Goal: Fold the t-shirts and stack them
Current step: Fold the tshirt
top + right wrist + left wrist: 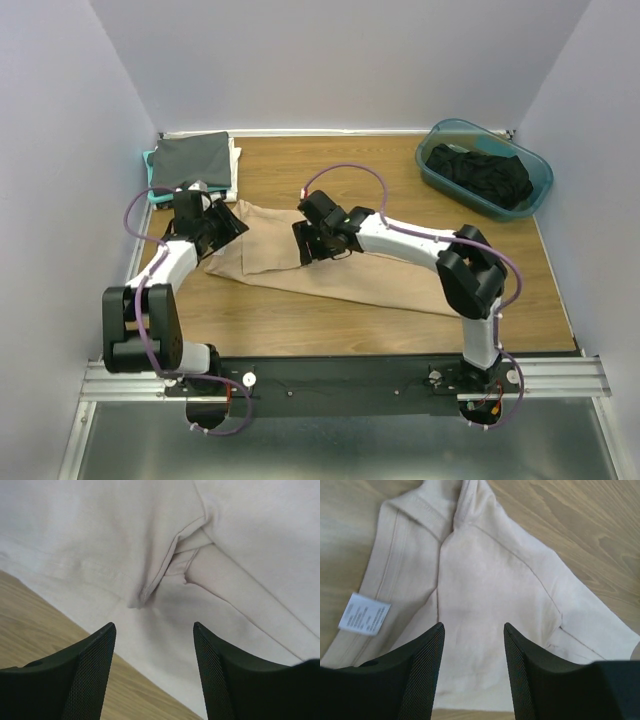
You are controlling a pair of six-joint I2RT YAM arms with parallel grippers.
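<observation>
Tan t-shirt (pixel 350 285) flat mid-table, long axis far-left to near-right. Left gripper (pixel 232 225) wide, empty, over its left end. Right gripper (pixel 306 245) wide, empty, over its middle. The right gripper is nearer the shirt.

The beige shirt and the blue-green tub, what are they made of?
The beige shirt looks like soft knit cloth, maybe cotton, with a dull matte surface: it wrinkles and folds, and it has stitched seams and a sewn-in label. The blue-green tub looks like smooth, slightly see-through plastic: its wall keeps a stiff, rounded shape and its rim looks shiny.
</observation>
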